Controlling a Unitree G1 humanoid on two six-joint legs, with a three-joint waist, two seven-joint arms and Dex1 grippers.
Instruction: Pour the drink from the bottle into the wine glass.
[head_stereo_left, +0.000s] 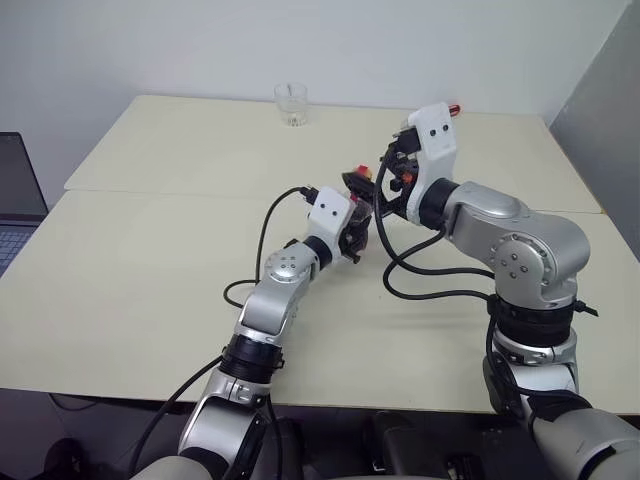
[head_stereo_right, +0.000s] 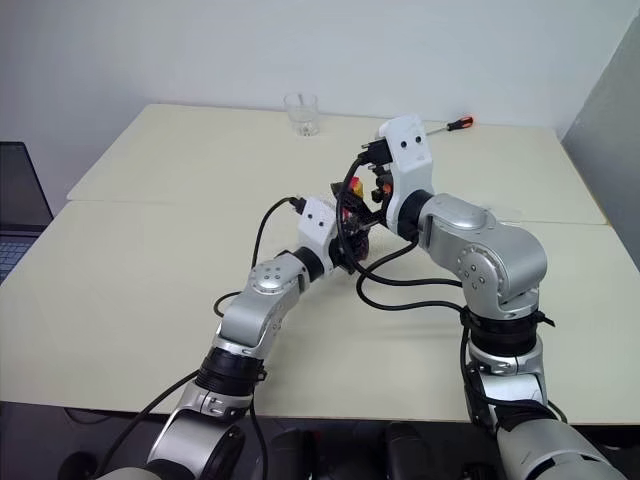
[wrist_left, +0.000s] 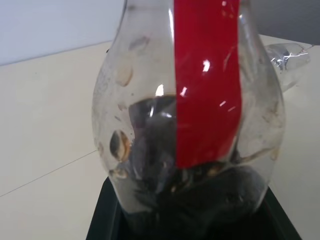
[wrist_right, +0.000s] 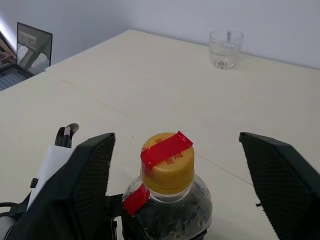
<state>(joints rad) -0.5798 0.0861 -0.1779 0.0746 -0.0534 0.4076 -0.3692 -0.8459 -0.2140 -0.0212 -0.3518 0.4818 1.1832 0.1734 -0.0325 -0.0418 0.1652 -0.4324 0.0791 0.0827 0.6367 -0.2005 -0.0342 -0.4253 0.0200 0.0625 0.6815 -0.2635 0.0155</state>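
Cream bench (head_stereo_left: 150, 270) under a white wall carries your whole scene. At its middle your bottle (wrist_right: 167, 200) stands upright, clamped around the middle of its body by your left tool (wrist_left: 200, 220), whose black fingers press the clear plastic. Your right tool (wrist_right: 175, 165) sits at cap height with its two fingers (wrist_right: 85, 185) spread wide to either side of the yellow cap (wrist_right: 168, 162), touching neither side.

You have one bottle: squat, rounded, clear, with a red strip (wrist_left: 207, 85) running down from the cap and dark drink (wrist_left: 160, 145) low inside.

One short tumbler (head_stereo_left: 291, 103) stands well apart at the far edge. One red-handled screwdriver (head_stereo_right: 452, 123) lies toward the far right. One laptop (head_stereo_left: 18, 200) sits at your left.
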